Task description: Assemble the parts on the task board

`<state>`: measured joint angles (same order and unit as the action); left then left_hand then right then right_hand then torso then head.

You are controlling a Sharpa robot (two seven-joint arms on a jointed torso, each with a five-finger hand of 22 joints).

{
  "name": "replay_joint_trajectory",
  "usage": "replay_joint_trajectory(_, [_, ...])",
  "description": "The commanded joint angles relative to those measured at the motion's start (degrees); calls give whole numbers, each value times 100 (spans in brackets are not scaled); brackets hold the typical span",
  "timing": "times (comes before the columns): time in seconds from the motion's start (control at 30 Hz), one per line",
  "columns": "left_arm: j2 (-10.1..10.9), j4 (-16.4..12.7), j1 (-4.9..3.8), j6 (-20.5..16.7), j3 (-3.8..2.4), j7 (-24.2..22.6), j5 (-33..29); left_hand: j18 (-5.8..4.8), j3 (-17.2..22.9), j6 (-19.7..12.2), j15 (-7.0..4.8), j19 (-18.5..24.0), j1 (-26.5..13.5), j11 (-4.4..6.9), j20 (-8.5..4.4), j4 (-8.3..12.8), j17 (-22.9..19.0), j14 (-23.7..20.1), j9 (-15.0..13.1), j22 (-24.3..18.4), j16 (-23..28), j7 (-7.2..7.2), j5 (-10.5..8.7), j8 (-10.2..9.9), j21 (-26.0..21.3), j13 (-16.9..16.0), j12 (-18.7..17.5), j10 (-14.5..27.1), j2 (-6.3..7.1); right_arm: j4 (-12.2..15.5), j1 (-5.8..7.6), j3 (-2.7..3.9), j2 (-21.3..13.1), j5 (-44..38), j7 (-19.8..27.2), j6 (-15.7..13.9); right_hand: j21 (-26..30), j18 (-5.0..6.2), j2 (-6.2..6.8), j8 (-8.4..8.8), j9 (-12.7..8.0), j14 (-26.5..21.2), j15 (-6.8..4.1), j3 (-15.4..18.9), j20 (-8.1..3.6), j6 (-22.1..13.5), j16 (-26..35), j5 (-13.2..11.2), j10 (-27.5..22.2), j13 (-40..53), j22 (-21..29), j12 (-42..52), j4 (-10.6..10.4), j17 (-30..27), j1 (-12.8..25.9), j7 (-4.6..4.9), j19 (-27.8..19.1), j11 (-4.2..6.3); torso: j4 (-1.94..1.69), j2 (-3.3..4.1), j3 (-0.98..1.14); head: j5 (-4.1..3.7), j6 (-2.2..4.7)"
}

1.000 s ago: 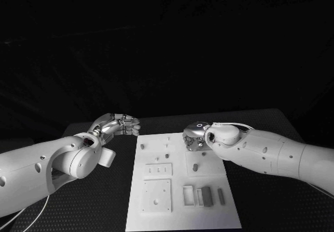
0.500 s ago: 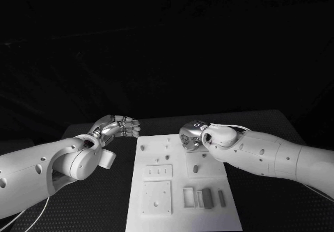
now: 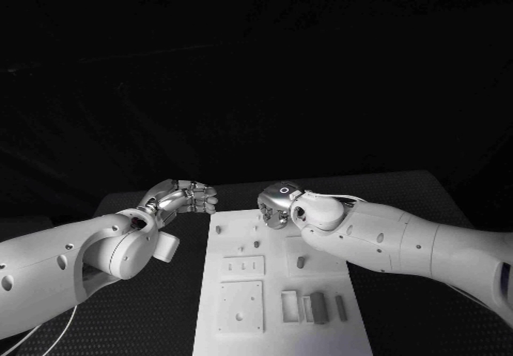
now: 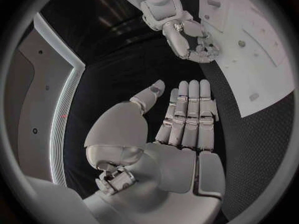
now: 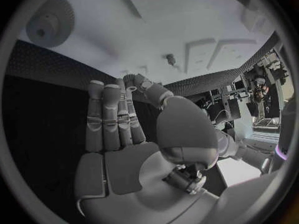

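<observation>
The white task board (image 3: 280,337) lies lengthwise in the middle of the table. Near its front end a dark grey bar (image 3: 317,305) and a slimmer grey bar (image 3: 340,303) lie side by side. Small pegs (image 3: 300,261) stand further up the board. My right hand (image 3: 276,207) hovers over the board's far end; the right wrist view shows its thumb and fingertips pinched together on a small part, the board (image 5: 124,30) and a small peg (image 5: 170,58) beyond. My left hand (image 3: 183,196) hangs off the board's far left corner, its palm (image 4: 168,149) bare.
Two square white plates (image 3: 242,300) sit on the board's left half and a white frame (image 3: 290,304) lies beside the grey bars. Black table (image 3: 160,297) stretches on both sides of the board. The right hand (image 4: 187,35) appears beyond my left fingers, at the board's edge (image 4: 249,55).
My right hand has slid to the left along the board's far end, towards the left hand. The left hand has stayed almost in place.
</observation>
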<state>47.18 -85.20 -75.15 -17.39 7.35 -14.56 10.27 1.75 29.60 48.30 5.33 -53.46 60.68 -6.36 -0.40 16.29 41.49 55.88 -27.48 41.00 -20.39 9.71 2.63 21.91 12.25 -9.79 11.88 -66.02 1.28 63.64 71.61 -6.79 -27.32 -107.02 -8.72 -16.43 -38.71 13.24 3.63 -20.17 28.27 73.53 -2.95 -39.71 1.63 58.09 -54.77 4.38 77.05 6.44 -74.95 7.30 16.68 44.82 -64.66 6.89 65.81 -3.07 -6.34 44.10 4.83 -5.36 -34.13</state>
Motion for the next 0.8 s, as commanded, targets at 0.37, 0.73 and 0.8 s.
replay_joint_trajectory(0.37, [-67,43,-9,22,-6,-16,-24,22,-8,27,16,-17,-28,-3,18,-6,16,32,11,8,52,8,25,-48,-36,-9,-44,-26,26,-254,-40,-43,341,-1013,-150,-322,-102,176,43,-29,82,4,-63,-75,-62,146,-90,22,95,146,-147,10,-10,4,-54,-74,-2,39,-144,12,0,13,26])
replay_joint_trajectory(0.73, [-71,29,-11,24,-6,-10,-24,22,-8,27,18,-15,-23,-5,20,-3,21,31,13,10,59,10,24,-55,-40,-10,-54,-28,31,-319,-42,-208,398,-1297,-210,-358,-169,176,80,-33,99,15,-74,-90,-75,179,-144,22,128,162,-145,12,-12,3,-51,-86,-2,50,-130,32,18,44,53])
replay_joint_trajectory(0.8, [-69,28,-11,25,-6,-6,-24,21,-9,28,19,-15,-23,-5,20,-3,22,31,13,10,60,10,24,-56,-40,-10,-56,-28,32,-340,-44,-219,407,-1308,-212,-395,-172,176,82,-32,99,15,-74,-91,-75,180,-146,23,129,163,-145,11,-12,3,-51,-87,-2,50,-131,35,22,50,50])
